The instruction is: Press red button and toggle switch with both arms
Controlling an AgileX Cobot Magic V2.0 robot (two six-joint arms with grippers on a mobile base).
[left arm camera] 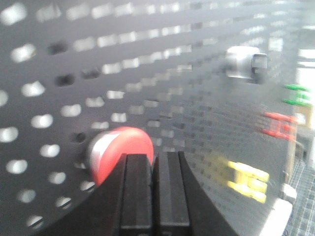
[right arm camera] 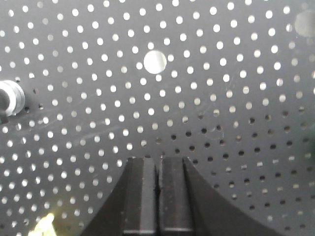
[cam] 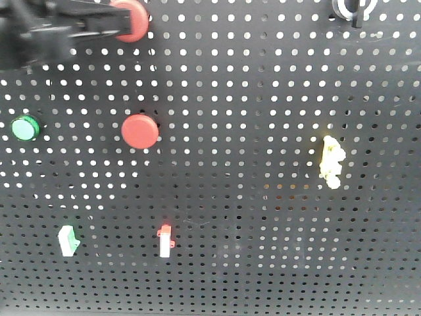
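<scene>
High on the left of the pegboard (cam: pixel 263 99), the red button (cam: pixel 135 20) sits just ahead of the left gripper (left arm camera: pixel 153 160), whose jaws are pressed together and empty. It looks rigid and probably sprung, so I'd push its flat face squarely. The toggle switch (cam: pixel 354 8), top right, is cut off by the frame. The right gripper (right arm camera: pixel 158 162), jaws likewise closed on nothing, faces bare board near it.

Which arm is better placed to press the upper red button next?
Left. The left end effector, shut, sits right beside the red button in its wrist view. The right end effector faces bare pegboard, the toggle switch off at its view's left edge.
</scene>
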